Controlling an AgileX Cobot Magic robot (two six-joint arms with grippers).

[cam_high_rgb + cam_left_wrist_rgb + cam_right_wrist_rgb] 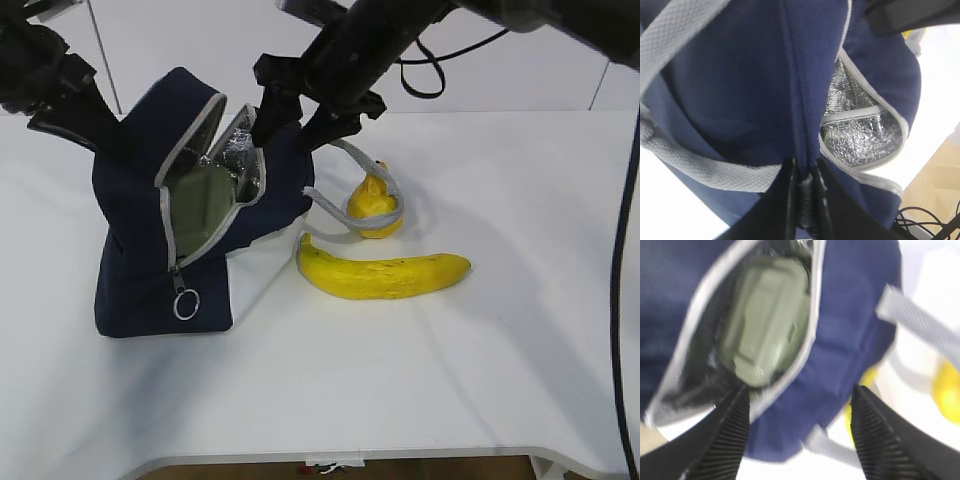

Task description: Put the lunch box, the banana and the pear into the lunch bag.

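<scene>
The navy lunch bag (135, 250) stands on the table with its zipper open. The sage-green lid of the lunch box (200, 215) shows inside the opening, also in the right wrist view (767, 320). My left gripper (804, 182) is shut on the bag's navy fabric (740, 85) at its back left. My right gripper (290, 118) is open above the bag's right top edge, its fingers (730, 430) wide apart and empty. The banana (385, 273) lies on the table right of the bag. The pear (375, 205) sits behind it, under a grey handle (345, 195).
The bag's silver foil lining (860, 135) shows at the opening. A ring zipper pull (186, 303) hangs at the bag's front. The white table (500, 380) reaches to its front edge. Black cables (430, 70) hang behind the right arm.
</scene>
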